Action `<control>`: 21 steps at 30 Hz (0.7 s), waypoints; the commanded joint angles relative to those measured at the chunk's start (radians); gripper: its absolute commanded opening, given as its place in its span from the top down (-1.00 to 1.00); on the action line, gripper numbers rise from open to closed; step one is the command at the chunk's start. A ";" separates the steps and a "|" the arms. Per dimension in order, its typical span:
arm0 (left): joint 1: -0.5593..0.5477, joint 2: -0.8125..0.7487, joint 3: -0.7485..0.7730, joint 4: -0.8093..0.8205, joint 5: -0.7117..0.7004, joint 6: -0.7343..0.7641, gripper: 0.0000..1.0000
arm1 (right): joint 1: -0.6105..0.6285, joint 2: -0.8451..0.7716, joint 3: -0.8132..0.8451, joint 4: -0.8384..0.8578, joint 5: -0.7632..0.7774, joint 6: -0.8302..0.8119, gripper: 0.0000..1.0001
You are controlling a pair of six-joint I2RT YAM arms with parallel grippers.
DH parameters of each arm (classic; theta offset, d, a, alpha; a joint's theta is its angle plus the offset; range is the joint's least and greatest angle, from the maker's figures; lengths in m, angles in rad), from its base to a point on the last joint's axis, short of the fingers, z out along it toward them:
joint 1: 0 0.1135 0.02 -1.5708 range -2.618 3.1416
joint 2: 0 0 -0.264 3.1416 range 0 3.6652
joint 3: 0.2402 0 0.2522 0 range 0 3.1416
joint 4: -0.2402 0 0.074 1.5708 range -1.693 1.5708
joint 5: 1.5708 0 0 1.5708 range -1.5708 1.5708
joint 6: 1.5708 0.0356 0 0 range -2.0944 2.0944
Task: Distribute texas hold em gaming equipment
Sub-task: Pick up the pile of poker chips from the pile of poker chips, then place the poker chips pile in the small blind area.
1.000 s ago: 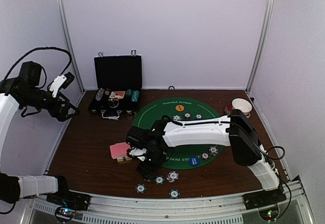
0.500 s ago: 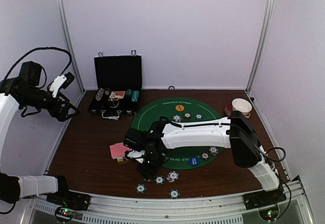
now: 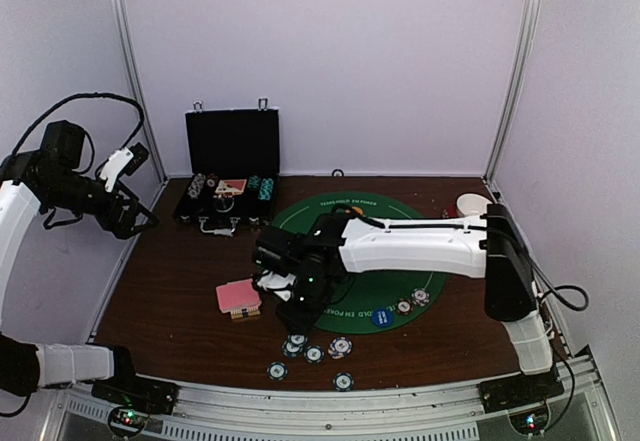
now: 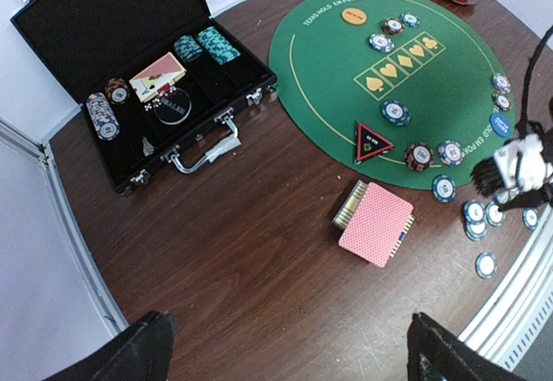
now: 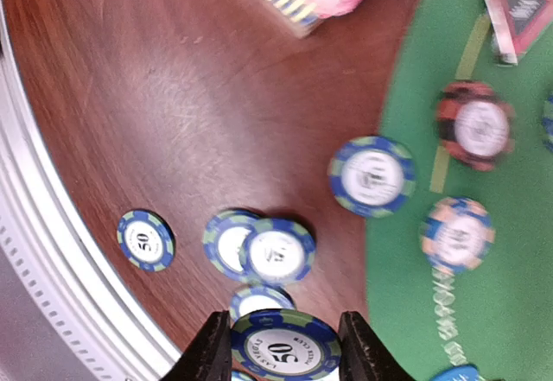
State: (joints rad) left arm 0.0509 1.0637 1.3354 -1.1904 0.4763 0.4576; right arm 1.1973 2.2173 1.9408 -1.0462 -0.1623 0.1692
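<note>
The right pincer (image 5: pixel 286 357) is clamped on a blue-and-green 50 chip (image 5: pixel 283 343), held flat just above the near part of the counter (image 3: pixel 170 291). Only its own wrist camera shows this, because from overhead the arm hides the chip. Under it in that view, loose chips (image 5: pixel 145 239) lie on the wood, among them an overlapping pair (image 5: pixel 275 253). A blue chip (image 5: pixel 371 175) sits on the edge of the green mat (image 5: pixel 510 312).

The left wrist camera, up high on the left, gives what the others miss. The black case (image 4: pixel 78 27) lies open at the far left, with chip stacks (image 4: pixel 212 46) and a card pack (image 4: pixel 158 77) inside. The red-edged triangle (image 4: pixel 371 142) lies on the mat's near-left edge, and the pink-backed deck (image 4: pixel 377 224) is on the wood just off the mat beside it. The orange disc (image 4: pixel 353 15) is at the mat's far side and the blue disc (image 4: pixel 504 122) at its near side. The left pincer (image 4: pixel 292 329) is spread wide and empty, high over the counter's left side.
</note>
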 commanded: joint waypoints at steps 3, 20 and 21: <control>0.005 0.043 -0.011 -0.002 0.042 0.043 -0.95 | -0.149 -0.179 -0.169 0.036 0.038 0.041 0.74; -0.044 0.071 -0.089 0.004 0.069 0.086 -0.95 | -0.429 -0.194 -0.447 0.152 0.088 0.032 0.76; -0.047 0.072 -0.103 0.004 0.068 0.089 -0.95 | -0.434 -0.191 -0.453 0.153 0.091 0.031 0.76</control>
State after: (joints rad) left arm 0.0269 1.1259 1.2686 -1.1904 0.5213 0.5201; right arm 0.7898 2.0155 1.5177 -0.9272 -0.1070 0.2077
